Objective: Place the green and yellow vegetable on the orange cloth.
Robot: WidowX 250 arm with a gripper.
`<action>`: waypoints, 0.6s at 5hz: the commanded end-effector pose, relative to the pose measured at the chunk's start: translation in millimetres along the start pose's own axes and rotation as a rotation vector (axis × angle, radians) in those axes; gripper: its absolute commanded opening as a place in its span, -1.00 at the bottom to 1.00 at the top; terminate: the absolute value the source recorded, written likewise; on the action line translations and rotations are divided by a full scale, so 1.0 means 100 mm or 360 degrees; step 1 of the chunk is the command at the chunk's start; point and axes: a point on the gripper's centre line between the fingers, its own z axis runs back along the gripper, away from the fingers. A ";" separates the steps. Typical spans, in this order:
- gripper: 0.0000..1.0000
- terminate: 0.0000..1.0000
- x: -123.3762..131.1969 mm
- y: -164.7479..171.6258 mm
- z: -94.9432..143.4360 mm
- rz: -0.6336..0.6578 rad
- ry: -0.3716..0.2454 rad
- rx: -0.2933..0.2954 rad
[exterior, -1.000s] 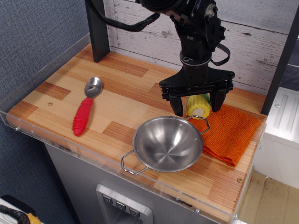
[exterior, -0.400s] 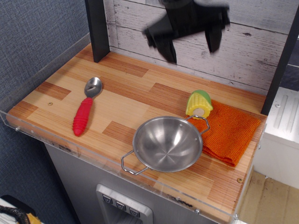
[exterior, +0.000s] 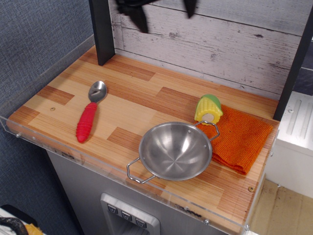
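Observation:
The green and yellow vegetable (exterior: 208,108), a small toy corn cob with yellow kernels and a green husk, stands on the far left corner of the orange cloth (exterior: 239,138), partly over its edge. The cloth lies at the right of the wooden table. My gripper (exterior: 164,10) is high at the top edge of the view, far above and left of the corn. Only its two dark fingertips show, spread wide apart, holding nothing.
A steel bowl (exterior: 176,151) with wire handles sits at the front, overlapping the cloth's left edge, just in front of the corn. A red-handled spoon (exterior: 89,118) lies at the left. A black post (exterior: 101,30) stands at the back left. Clear plastic walls edge the table.
My gripper let go of the corn, rose straight up and moved left, almost out of view. The corn stays on the cloth's corner.

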 end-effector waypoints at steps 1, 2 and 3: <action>1.00 -1.00 0.11 0.43 -0.01 0.0113 -0.0062 0.0128; 1.00 -1.00 0.13 0.52 -0.05 0.0115 -0.0058 0.0159; 1.00 1.00 0.16 0.55 -0.03 0.0108 -0.0160 0.0191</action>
